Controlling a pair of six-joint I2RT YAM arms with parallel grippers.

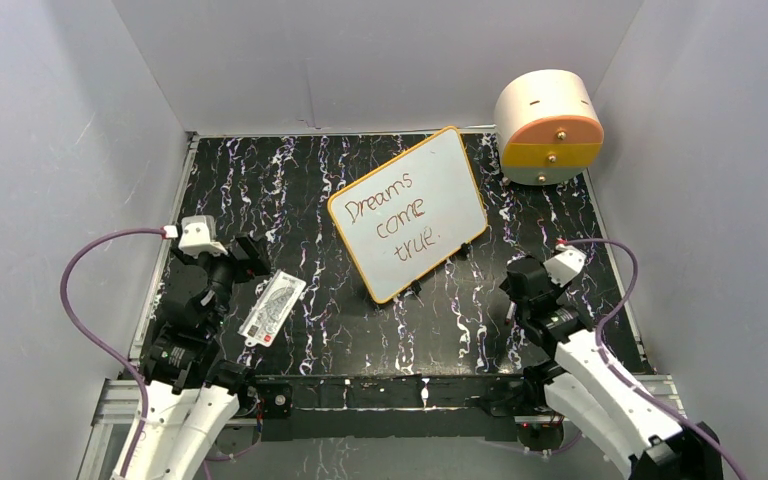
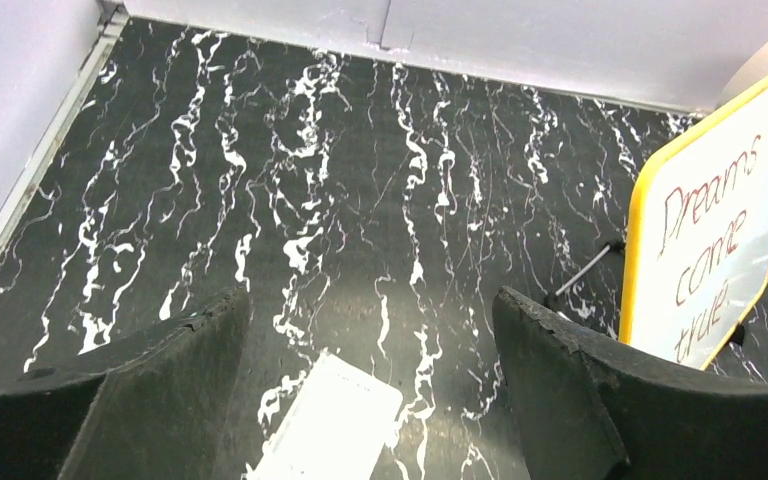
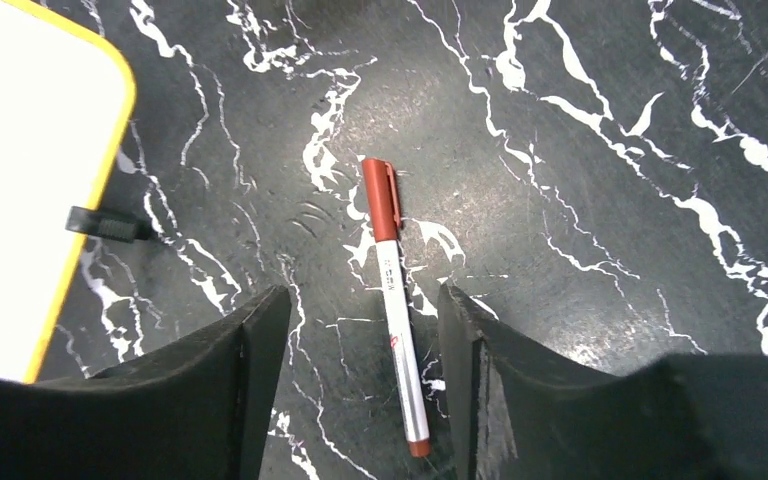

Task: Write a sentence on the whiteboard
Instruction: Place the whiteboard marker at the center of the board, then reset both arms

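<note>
Judging by the board, the writing looks finished. The sentence (image 1: 398,215) "Dreams come true." sits in three reddish-brown lines on the whiteboard (image 1: 407,213), ending in a full stop. The marker (image 3: 392,290) lies capped on the black marbled table (image 1: 300,190), so little or nothing seems left beyond drawing the arms back.

In the top view the whiteboard stands just right of the frame's centre on its small black feet. Its written face is turned toward the arms. Its long axis runs from lower left to upper right, and the lines of words slant the same way. In the left wrist view only its yellow-edged left part shows, at the right edge.

In the right wrist view the marker's long axis is nearly vertical, with the red cap toward the top and the tail at the bottom edge.

The right gripper (image 3: 360,295) hangs over the marker with its jaws parted wider than the barrel, one on each side, gripping nothing. The left gripper (image 2: 365,310) is spread wide and empty above a small white card (image 2: 330,420) at the lower middle of its view.
</note>
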